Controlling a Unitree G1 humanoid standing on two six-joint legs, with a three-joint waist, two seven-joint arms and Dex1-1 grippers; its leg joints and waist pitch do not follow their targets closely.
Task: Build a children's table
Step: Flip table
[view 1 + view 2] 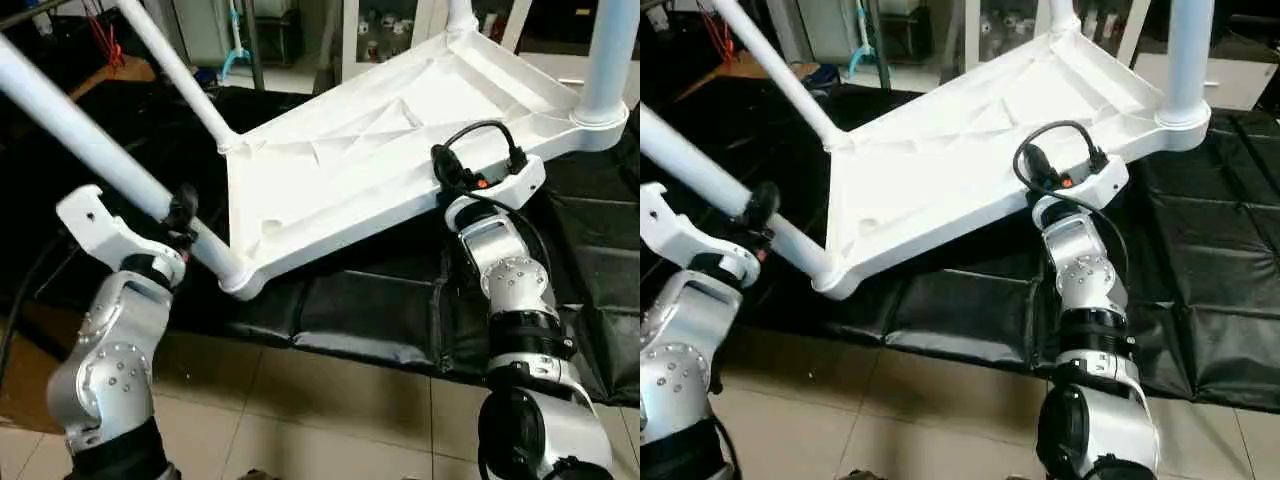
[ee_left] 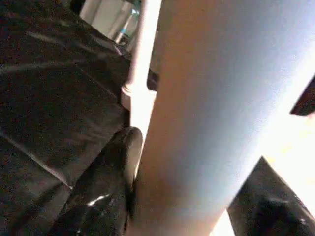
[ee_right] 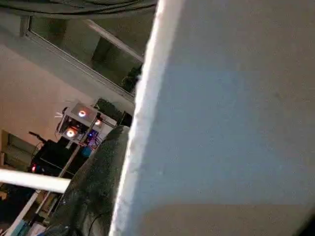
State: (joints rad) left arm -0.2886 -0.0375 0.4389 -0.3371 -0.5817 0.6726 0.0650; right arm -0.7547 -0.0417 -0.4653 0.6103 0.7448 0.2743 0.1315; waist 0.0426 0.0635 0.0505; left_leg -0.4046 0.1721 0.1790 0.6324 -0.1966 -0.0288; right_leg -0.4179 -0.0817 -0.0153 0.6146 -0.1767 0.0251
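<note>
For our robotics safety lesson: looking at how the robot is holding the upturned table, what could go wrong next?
1. The table top is tilted, one edge lifted off the black mat; it may slide or drop.
2. The left gripper is opening around one leg, away from its socket; if it grips there again, leverage could strain that joint.
3. The right gripper holds just the rim, a hold that might slip.

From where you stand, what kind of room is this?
Probably a robotics lab or test room, not a home: a black padded cover on a raised work table, beige floor tiles below, a white glass-door cabinet behind, and red cables at the back left.
</note>
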